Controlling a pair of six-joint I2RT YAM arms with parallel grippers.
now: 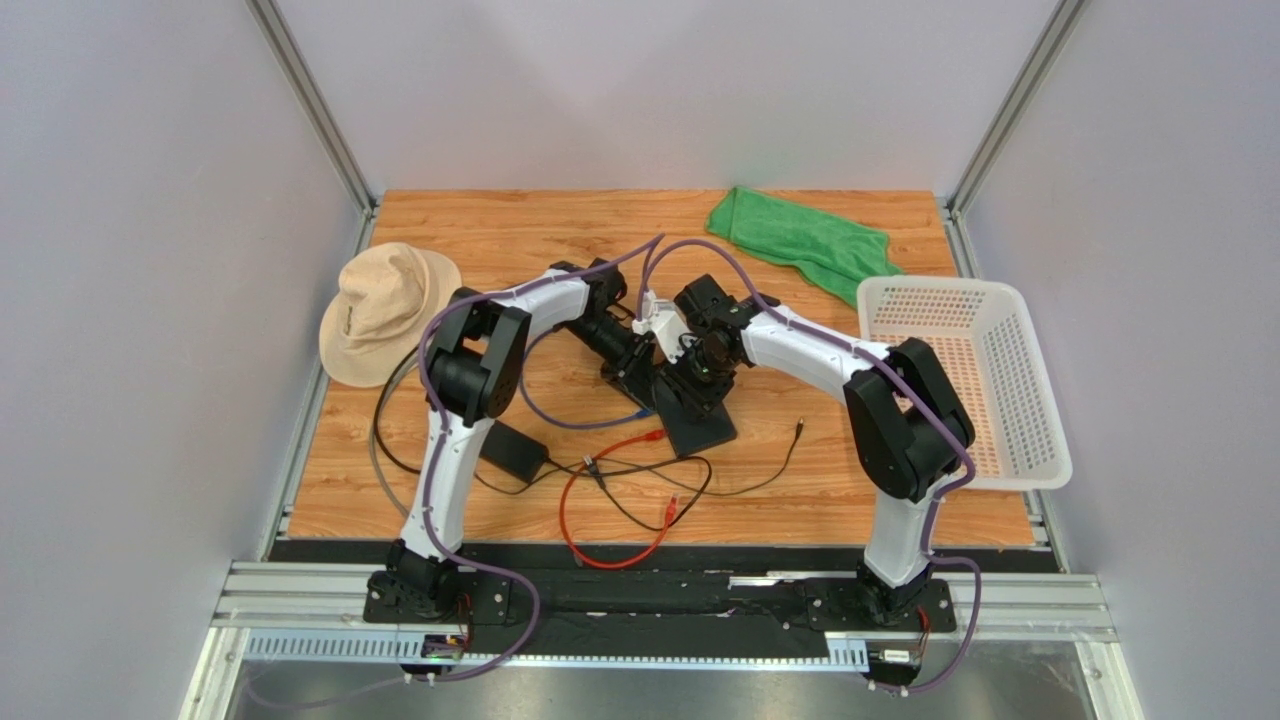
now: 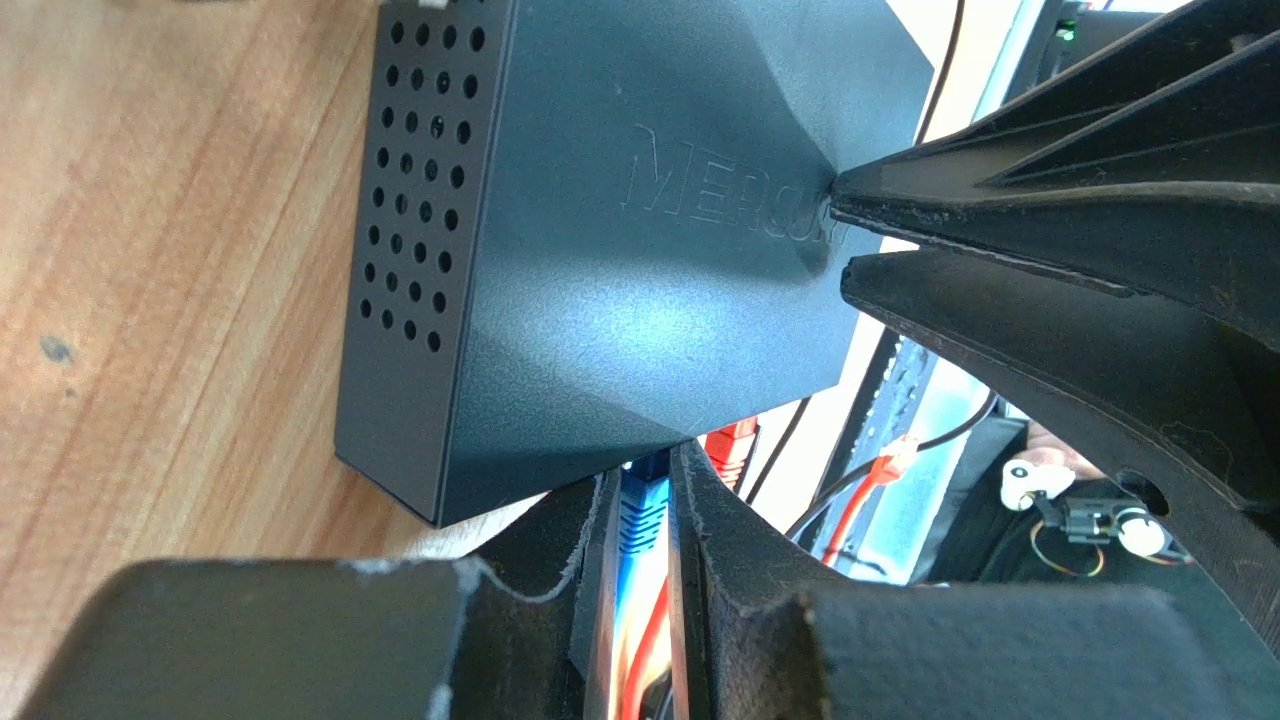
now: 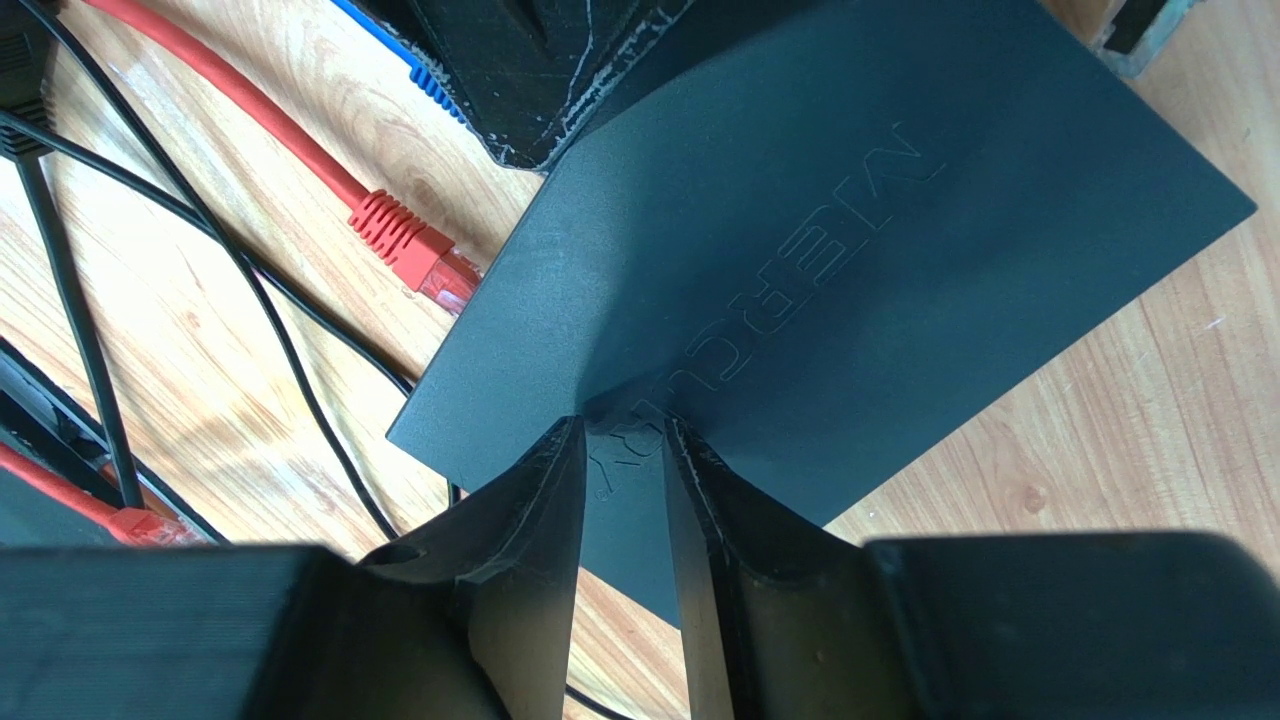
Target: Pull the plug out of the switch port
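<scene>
The flat black rectangular plastic box (image 2: 601, 270) is turning its socket edge out of sight, so the switch port is not showing. Which socket is taking the blue ribbed plug (image 2: 643, 518) cannot be told. The left pincer (image 2: 643, 468) is clamping narrowly on that plug, and the box edge is sitting right at its fingertips. The right pincer (image 3: 624, 435) is standing slightly ajar, gripping nothing, its tips pressing on the box's top. A red plug (image 3: 403, 233) is touching the same edge, just beside the left pincer.
</scene>
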